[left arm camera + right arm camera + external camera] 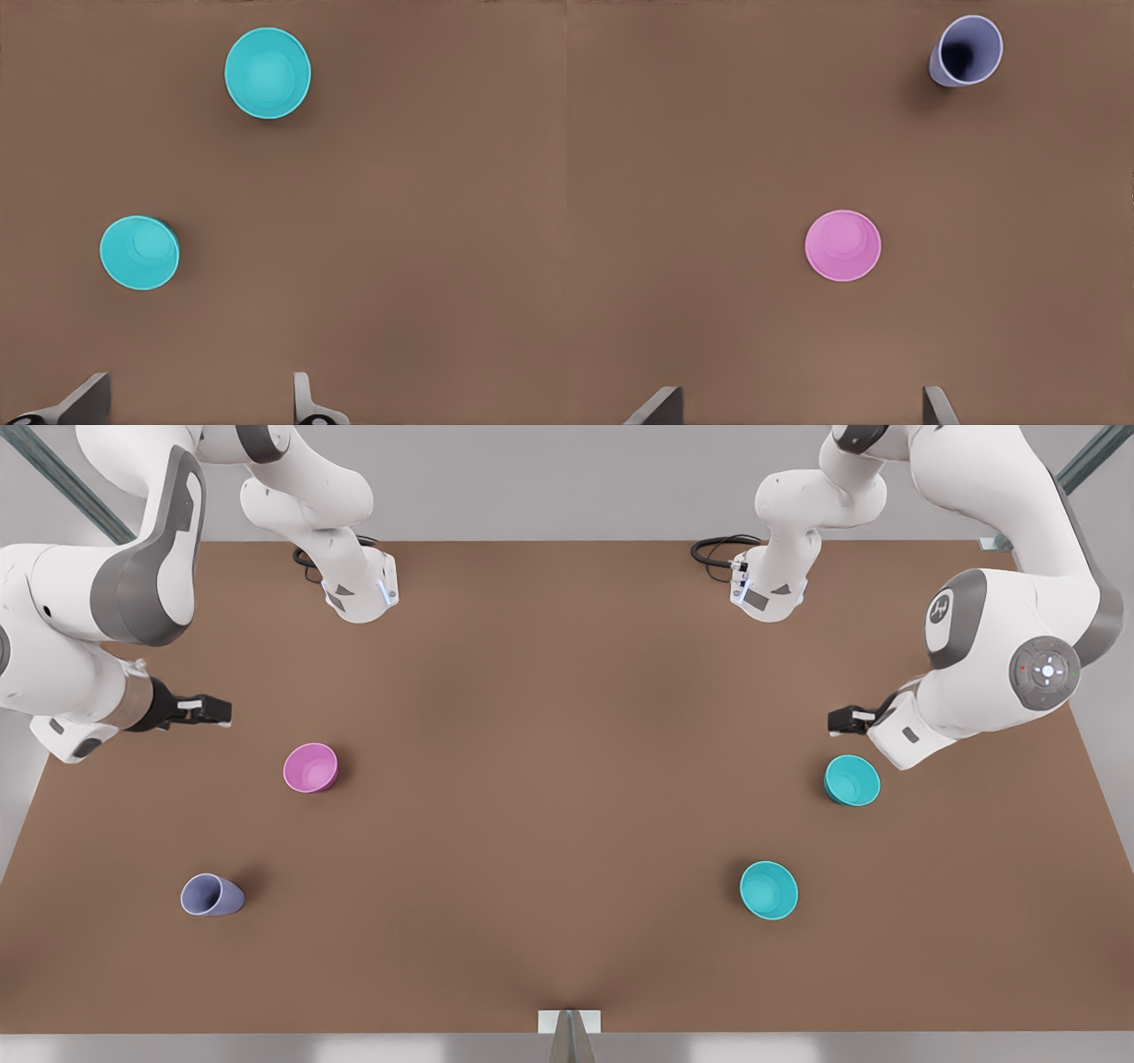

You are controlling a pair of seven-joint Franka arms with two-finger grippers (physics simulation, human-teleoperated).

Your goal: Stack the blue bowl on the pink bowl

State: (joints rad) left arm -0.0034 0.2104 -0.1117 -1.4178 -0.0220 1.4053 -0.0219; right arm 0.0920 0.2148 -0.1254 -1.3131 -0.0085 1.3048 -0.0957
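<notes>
Front view: left hand (840, 720) above turquoise bowls, right hand (217, 710) above pink bowl (310, 768); both spread, empty.

A brown bench (549, 779) carries a lavender-blue tapered cup (212, 895) near the front view's lower left corner, standing upright with its mouth open upward. A second turquoise bowl (768, 889) sits upright toward the front view's lower right, well apart from the cup. At the middle of the bench's near edge is a small pale bracket (569, 1021), and black cables (716, 552) lie coiled along the far edge.
</notes>
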